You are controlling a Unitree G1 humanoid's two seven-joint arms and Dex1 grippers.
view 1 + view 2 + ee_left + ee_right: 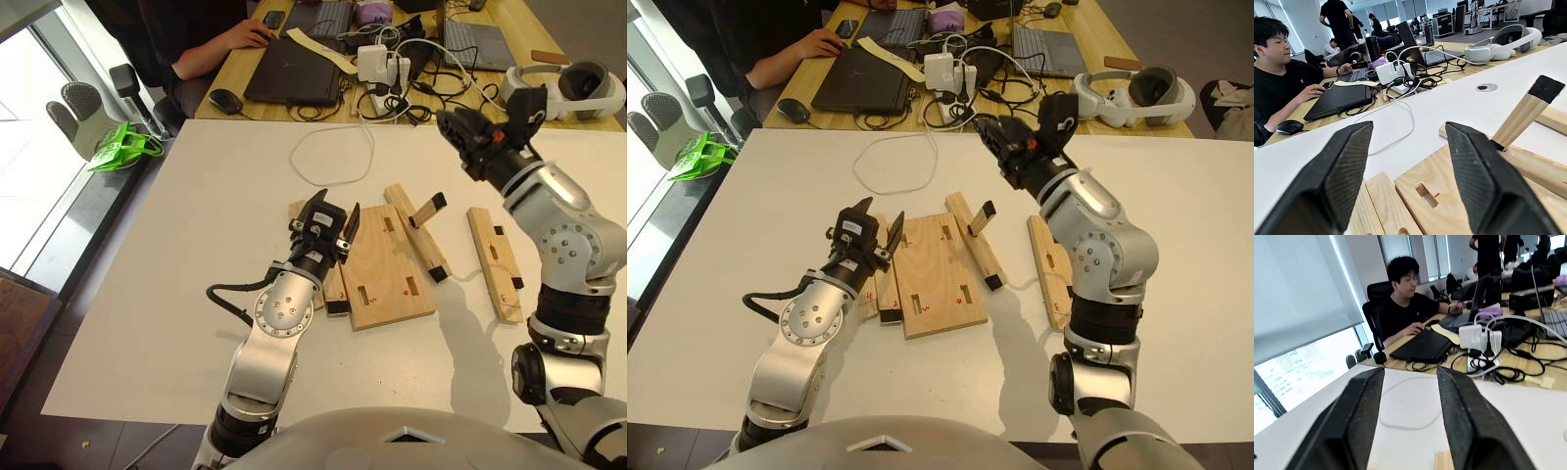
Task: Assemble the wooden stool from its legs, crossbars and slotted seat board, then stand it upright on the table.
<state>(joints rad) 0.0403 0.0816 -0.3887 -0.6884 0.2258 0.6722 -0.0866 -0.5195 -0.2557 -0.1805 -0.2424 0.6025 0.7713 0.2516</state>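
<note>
Pale wood is laid out on the white table, with the slotted seat board lying flat in the middle of it. Against the board's right edge lies a long leg, and a short, dark-tipped crossbar stands tilted up out of it. A second leg lies flat farther to the board's right, well apart from it. Tucked against the board's left edge are what look like two more leg pieces side by side, though the arm hides part of them.

The left gripper hangs just above the board's left edge, its fingers spread wide with nothing between them; through the gap you can see one of the board's slots. The right gripper is held up in the air beyond the board's far right corner, with its fingers parted and nothing in them either. A white cable loops on the table beyond the board's far edge.
</note>
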